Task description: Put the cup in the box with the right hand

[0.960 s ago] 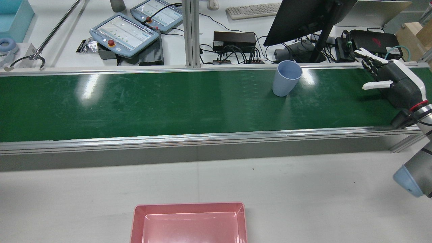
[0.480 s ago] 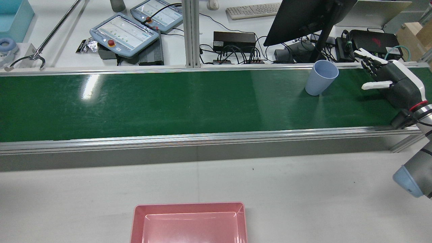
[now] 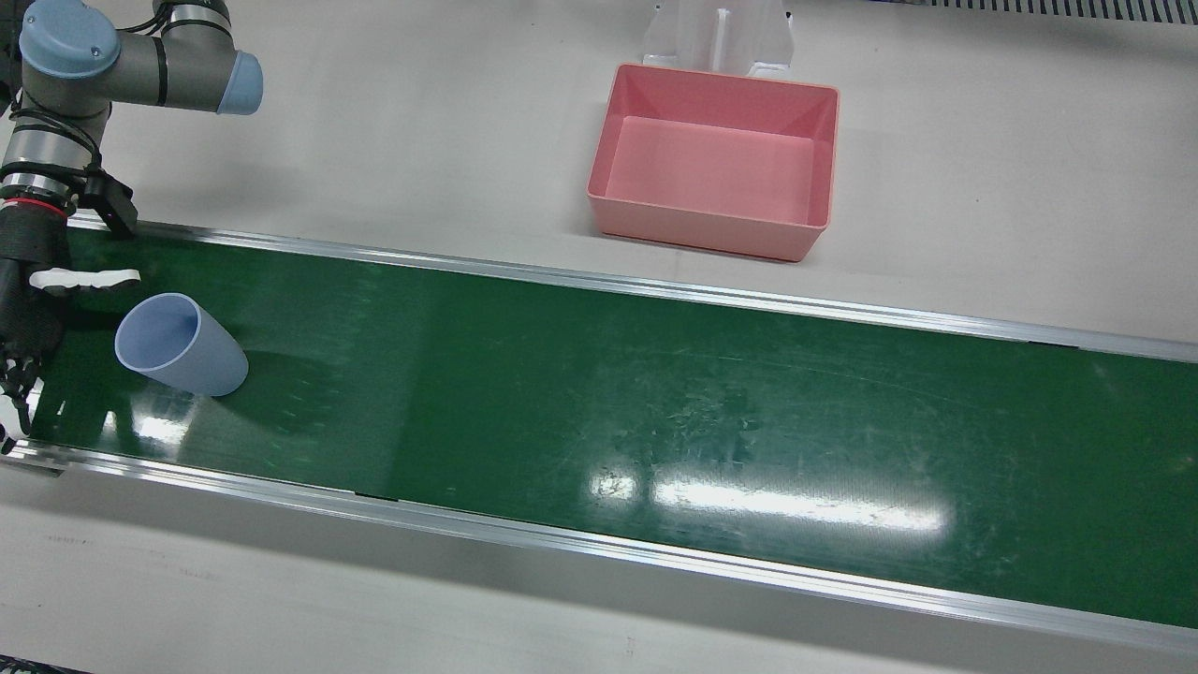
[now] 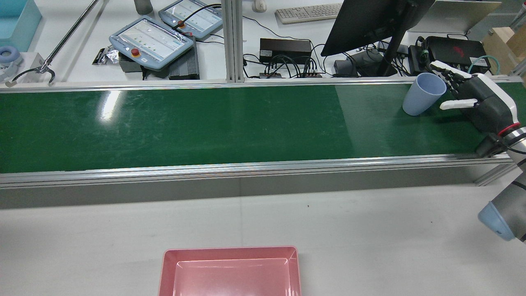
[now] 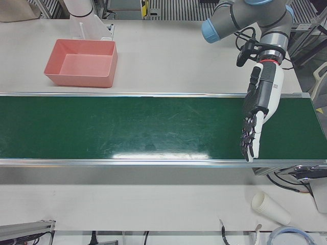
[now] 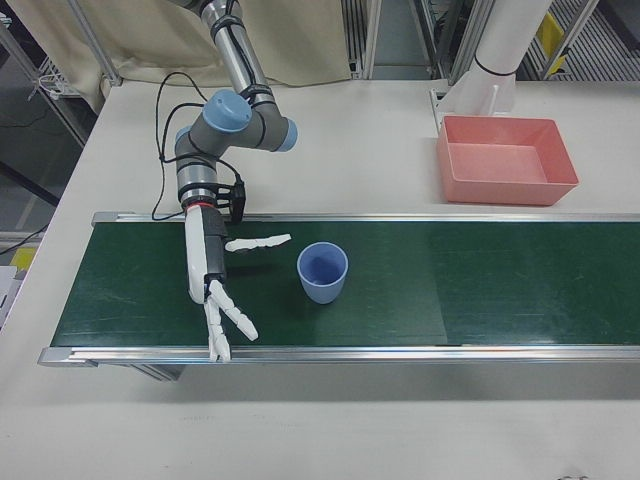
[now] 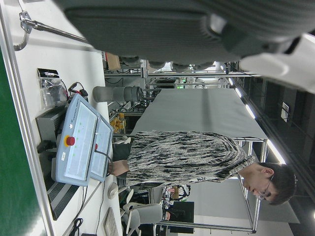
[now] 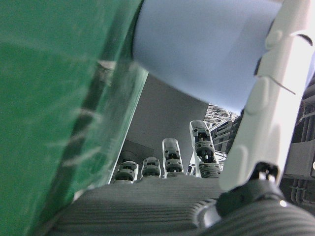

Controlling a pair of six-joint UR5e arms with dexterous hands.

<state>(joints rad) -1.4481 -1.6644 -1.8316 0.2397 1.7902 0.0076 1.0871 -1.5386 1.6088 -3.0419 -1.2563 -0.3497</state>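
A light blue cup (image 4: 423, 95) stands upright on the green belt (image 4: 205, 123), close beside my right hand (image 4: 472, 96). The hand is open, thumb and fingers spread toward the cup, and holds nothing. The right-front view shows a small gap between the cup (image 6: 322, 272) and the hand (image 6: 215, 280). The cup (image 3: 182, 344) and hand (image 3: 28, 309) also show in the front view. The right hand view shows the cup (image 8: 206, 49) just past my fingers. The pink box (image 4: 230, 250) sits empty on the white table. My left hand (image 5: 260, 104) hangs open over the belt's other end.
Teach pendants (image 4: 152, 39), a monitor (image 4: 370, 20) and cables lie behind the belt's far rail. A stack of paper cups (image 5: 270, 208) lies on the table near the left arm. A person (image 7: 197, 167) stands beyond the belt in the left hand view.
The cup has travelled to the right along the belt, from mid-belt to just beside my right hand. The right hand has hardly moved.
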